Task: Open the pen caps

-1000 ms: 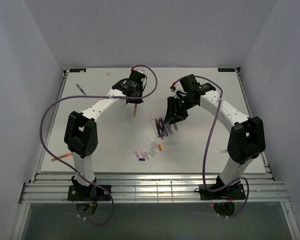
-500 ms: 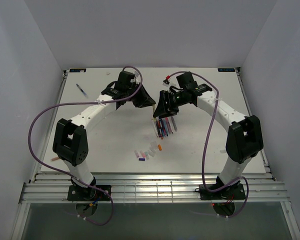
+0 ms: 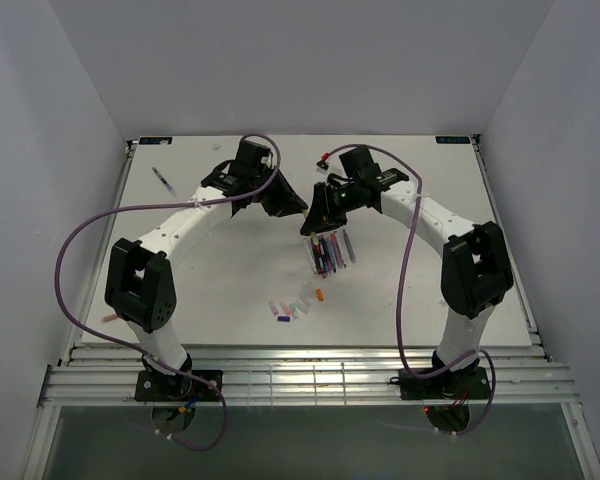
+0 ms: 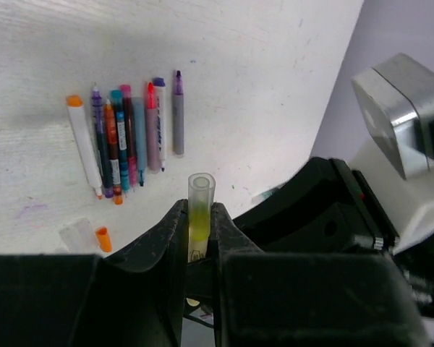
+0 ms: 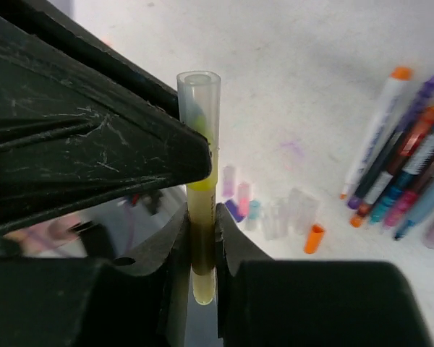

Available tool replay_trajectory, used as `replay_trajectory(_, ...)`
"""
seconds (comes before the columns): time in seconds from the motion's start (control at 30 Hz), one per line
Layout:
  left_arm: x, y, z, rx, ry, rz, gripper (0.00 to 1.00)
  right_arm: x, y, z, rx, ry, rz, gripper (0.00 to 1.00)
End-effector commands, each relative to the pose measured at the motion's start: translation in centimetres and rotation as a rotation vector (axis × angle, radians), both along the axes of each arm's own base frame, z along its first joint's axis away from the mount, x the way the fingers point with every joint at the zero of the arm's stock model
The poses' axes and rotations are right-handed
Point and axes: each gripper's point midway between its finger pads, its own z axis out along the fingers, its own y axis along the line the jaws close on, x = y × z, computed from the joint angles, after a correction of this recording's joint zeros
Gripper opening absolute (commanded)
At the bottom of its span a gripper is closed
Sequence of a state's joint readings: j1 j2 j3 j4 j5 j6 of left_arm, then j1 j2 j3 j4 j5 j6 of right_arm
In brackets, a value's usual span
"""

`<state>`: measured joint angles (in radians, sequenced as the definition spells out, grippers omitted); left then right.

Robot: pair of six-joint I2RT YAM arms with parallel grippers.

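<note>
Both arms have swung in over the middle of the bench and the right one has closed the gap to the left. The left tool is clamped on a yellow pen, and the right tool is now pinched shut on that same pen, so it hangs in the air between them, above the bench. Its clear cap looks to me to be on, so this pull is not yet made.

Below, a handful of loose caps lie near the row of pens, which says several pens are already done. How many in the row keep a cap I cannot tell from here. One stray pen lies well apart at the far left. I'd put the job well past the middle, with only a few pens left.
</note>
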<state>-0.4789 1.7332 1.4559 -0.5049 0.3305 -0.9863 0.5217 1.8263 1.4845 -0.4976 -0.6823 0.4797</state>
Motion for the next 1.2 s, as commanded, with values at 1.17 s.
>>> replay_trajectory(1.17, -4.3, 13.2, -5.8, 0.438, 0.096, 0.071, 0.00, -1.0, 0.5, -3.8, -0.238, -0.180, 0.160, 0.08)
